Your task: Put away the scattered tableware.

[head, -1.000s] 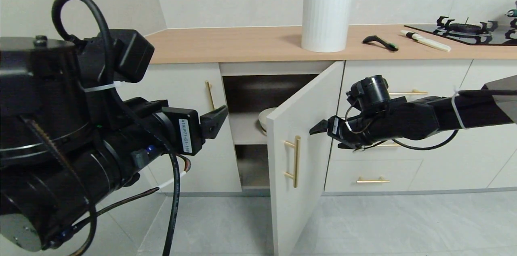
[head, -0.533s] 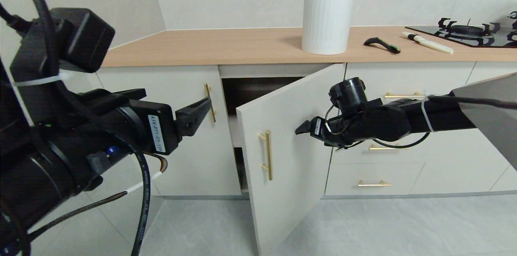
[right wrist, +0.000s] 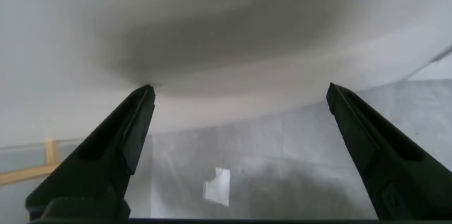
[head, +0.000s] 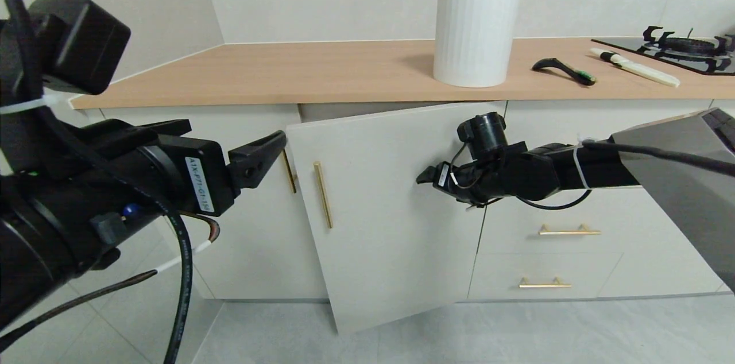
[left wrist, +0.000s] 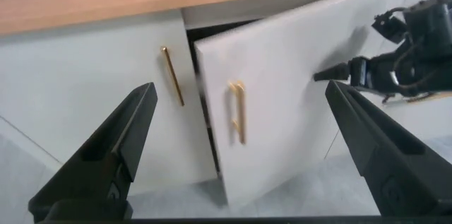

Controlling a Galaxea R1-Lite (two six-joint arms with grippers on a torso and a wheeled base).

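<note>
Hanging nearest the camera, the left pincer [left wrist: 240, 84] is holding its fingers spread wide and gripping nothing, in front of the neighbouring door [head: 252, 243]. Just beyond it the cabinet door [head: 396, 209] is standing slightly ajar, with a gold handle [head: 322, 194] near its free edge. The right pincer [head: 426, 175] is pointing at that door's face, fingers released and empty, tips right at the panel. The left wrist view is showing a dark gap behind the door's free edge, while the right wrist view is showing the panel close up and shadowed. Farther off, on the wooden tabletop [head: 287, 71], a black peeler [head: 563, 70] and a pale knife [head: 634, 68] are lying well apart from both pincers, between a white ribbed canister [head: 474, 25] and a black hob [head: 683, 48]. Pale tiles are covering floor and wall.
</note>
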